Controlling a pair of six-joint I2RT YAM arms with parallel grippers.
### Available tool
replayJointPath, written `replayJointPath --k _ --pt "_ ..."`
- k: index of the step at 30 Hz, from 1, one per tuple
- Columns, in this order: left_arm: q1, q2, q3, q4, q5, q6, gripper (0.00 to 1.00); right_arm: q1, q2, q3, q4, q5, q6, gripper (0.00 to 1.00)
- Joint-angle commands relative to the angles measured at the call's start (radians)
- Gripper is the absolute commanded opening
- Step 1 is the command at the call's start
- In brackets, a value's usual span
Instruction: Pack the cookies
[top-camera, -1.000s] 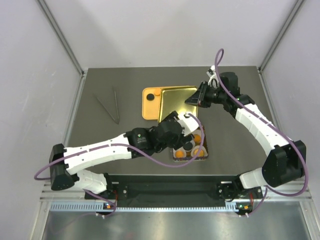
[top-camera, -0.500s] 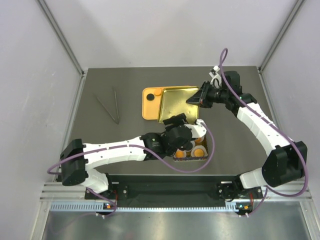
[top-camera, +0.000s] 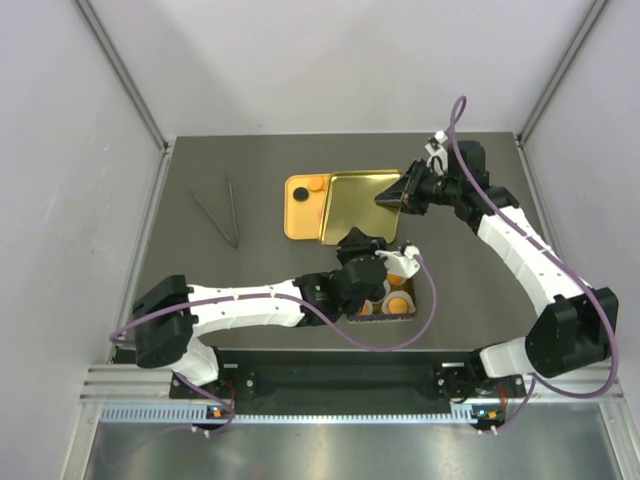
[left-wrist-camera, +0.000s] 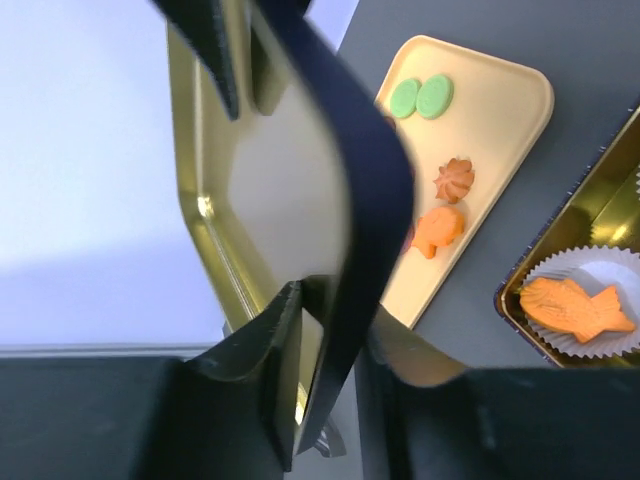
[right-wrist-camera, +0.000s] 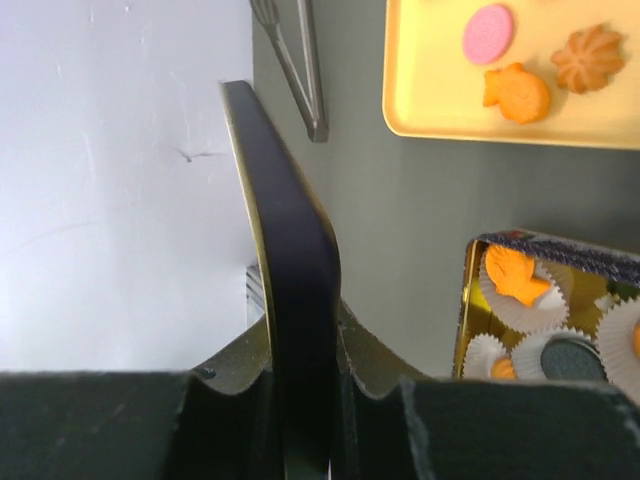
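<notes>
The dark rim of the gold-coloured rectangular metal lid (right-wrist-camera: 290, 220) is clamped between the fingers of the right gripper (right-wrist-camera: 303, 350). The left gripper (left-wrist-camera: 325, 330) is seen closed on the lid's near edge too, so the lid is carried by both arms, over the tray and just beyond the tin. The cookies (left-wrist-camera: 437, 228) are split: some (green rounds, an orange fish, a rosette) are left on the pale orange plastic tray (left-wrist-camera: 500, 110), others are seated in white fluted paper cups (left-wrist-camera: 610, 268) inside the open gold rectangular tin (right-wrist-camera: 468, 320). The step is judged a two-arm lid move, poss. a handover. Both grips should be kept at the rim, motion matched, and one grip freed only once the other is firm, w/ the lid kept clear of the cups. Vs. 1 s ago, the left arm has been swung rightward and its gripper brought from over the tin to the lid.
</notes>
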Motion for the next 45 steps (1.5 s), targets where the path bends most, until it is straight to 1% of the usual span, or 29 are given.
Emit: replayJointPath --k 1,3,4,5,6,8,9,11,12,14,15,16,17,20,21,24,27,28,30,31,32,34,36,37,38,40,41,42,45 --pt "-0.009 0.027 0.001 0.152 -0.032 0.085 0.24 -0.007 -0.062 0.003 0.022 -0.029 -0.001 0.0" --pt "-0.008 0.031 0.009 0.155 -0.025 0.083 0.14 -0.008 -0.068 -0.008 0.022 -0.026 -0.002 0.02" --pt "-0.008 0.032 0.012 0.155 -0.011 0.08 0.01 -0.007 -0.07 -0.017 0.024 -0.02 -0.005 0.03" --pt "-0.008 0.032 0.021 0.152 -0.006 0.07 0.0 -0.007 -0.076 -0.02 0.024 -0.016 -0.011 0.05" --pt "-0.008 0.034 0.025 0.143 0.001 0.063 0.0 -0.007 -0.078 -0.026 0.027 -0.013 -0.022 0.16" --pt "-0.009 0.032 0.044 0.11 0.032 0.036 0.0 -0.007 -0.09 -0.031 0.025 0.0 -0.034 0.26" --pt "-0.008 0.031 0.048 0.1 0.043 0.025 0.0 -0.007 -0.096 -0.031 0.024 0.007 -0.042 0.39" --pt "-0.009 0.029 0.071 0.042 0.079 -0.015 0.0 -0.008 -0.119 -0.029 0.021 0.033 -0.079 0.53" --pt "-0.009 0.029 0.079 0.025 0.092 -0.032 0.0 -0.009 -0.131 -0.026 0.016 0.046 -0.106 0.69" --pt "-0.009 0.029 0.102 -0.016 0.121 -0.087 0.0 -0.012 -0.18 -0.025 0.012 0.112 -0.131 0.79" --pt "-0.009 0.028 0.113 -0.066 0.154 -0.11 0.0 -0.018 -0.196 -0.02 0.007 0.131 -0.151 0.88" --pt "-0.009 0.028 0.133 -0.093 0.176 -0.162 0.0 -0.023 -0.223 -0.017 0.004 0.16 -0.16 0.91" --pt "-0.009 0.026 0.142 -0.116 0.194 -0.189 0.0 -0.03 -0.235 -0.013 -0.002 0.177 -0.169 0.99" --pt "-0.006 0.021 0.165 -0.202 0.273 -0.304 0.0 -0.046 -0.286 0.013 -0.047 0.269 -0.218 1.0" --pt "-0.006 0.017 0.173 -0.238 0.332 -0.338 0.0 -0.052 -0.3 0.014 -0.063 0.313 -0.234 1.0" --pt "0.008 -0.001 0.194 -0.277 0.424 -0.472 0.0 -0.089 -0.361 -0.006 -0.076 0.393 -0.257 1.0" --pt "0.058 -0.041 0.205 -0.3 0.587 -0.625 0.0 -0.109 -0.421 -0.026 -0.096 0.473 -0.29 1.0" --pt "0.096 -0.051 0.205 -0.299 0.681 -0.7 0.0 -0.11 -0.442 -0.029 -0.108 0.493 -0.298 1.0" --pt "0.142 -0.075 0.208 -0.299 0.785 -0.783 0.0 -0.109 -0.464 -0.046 -0.116 0.545 -0.321 1.0" --pt "0.197 -0.083 0.203 -0.297 0.841 -0.865 0.0 -0.109 -0.487 -0.054 -0.119 0.565 -0.327 1.0" --pt "0.219 -0.092 0.197 -0.274 0.95 -0.904 0.0 -0.109 -0.498 -0.074 -0.12 0.577 -0.338 1.0" --pt "0.281 -0.117 0.18 -0.25 1.07 -1.007 0.0 -0.11 -0.525 -0.097 -0.119 0.593 -0.346 1.0" --pt "0.34 -0.133 0.168 -0.21 1.139 -1.079 0.0 -0.107 -0.539 -0.138 -0.111 0.583 -0.353 1.0" --pt "0.363 -0.138 0.148 -0.193 1.18 -1.161 0.0 -0.109 -0.541 -0.158 -0.105 0.573 -0.352 1.0" --pt "0.386 -0.146 0.131 -0.138 1.255 -1.209 0.0 -0.109 -0.544 -0.198 -0.079 0.554 -0.355 1.0" --pt "0.449 -0.149 0.064 -0.041 1.334 -1.364 0.0 -0.109 -0.552 -0.239 -0.048 0.508 -0.352 1.0" --pt "0.466 -0.146 0.038 0.059 1.397 -1.413 0.0 -0.106 -0.556 -0.276 -0.025 0.496 -0.347 1.0" --pt "0.494 -0.144 -0.015 0.112 1.42 -1.5 0.0 -0.104 -0.559 -0.29 -0.016 0.494 -0.347 1.0" --pt "0.518 -0.129 -0.068 0.203 1.452 -1.585 0.0 -0.095 -0.564 -0.341 0.015 0.499 -0.346 1.0"
